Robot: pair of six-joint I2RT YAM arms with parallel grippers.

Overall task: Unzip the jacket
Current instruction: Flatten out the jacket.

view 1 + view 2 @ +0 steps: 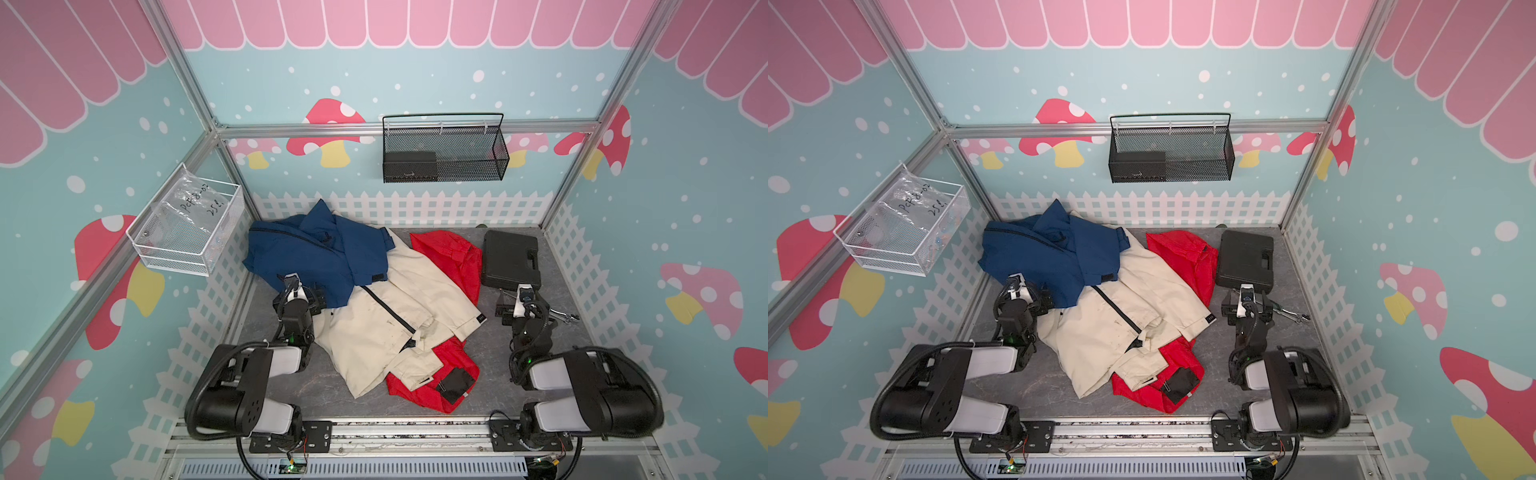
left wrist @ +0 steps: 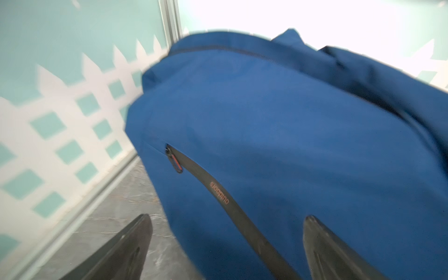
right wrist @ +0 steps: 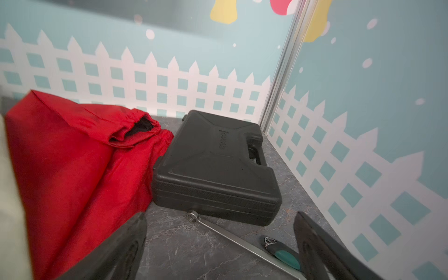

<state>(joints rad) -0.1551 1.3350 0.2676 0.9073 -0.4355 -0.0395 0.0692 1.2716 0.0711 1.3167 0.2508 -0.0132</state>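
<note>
Three jackets lie heaped in both top views. A blue jacket (image 1: 324,253) (image 1: 1054,253) is at the back left and overlaps a cream jacket (image 1: 399,316) with a closed black front zip (image 1: 388,309). A red jacket (image 1: 451,257) lies under the cream one. My left gripper (image 1: 311,291) (image 2: 227,216) stands open at the blue jacket's near edge, its fingers either side of a black pocket zip band (image 2: 218,191) with a zip pull (image 2: 175,162). My right gripper (image 1: 524,303) (image 3: 220,214) is open and empty over the floor, right of the red jacket (image 3: 72,157).
A closed black tool case (image 1: 509,257) (image 3: 213,164) sits at the back right. A wrench (image 3: 232,236) and a teal-handled tool (image 3: 283,254) lie just before it. A black mesh basket (image 1: 444,149) hangs on the back wall, a white wire basket (image 1: 187,224) on the left wall.
</note>
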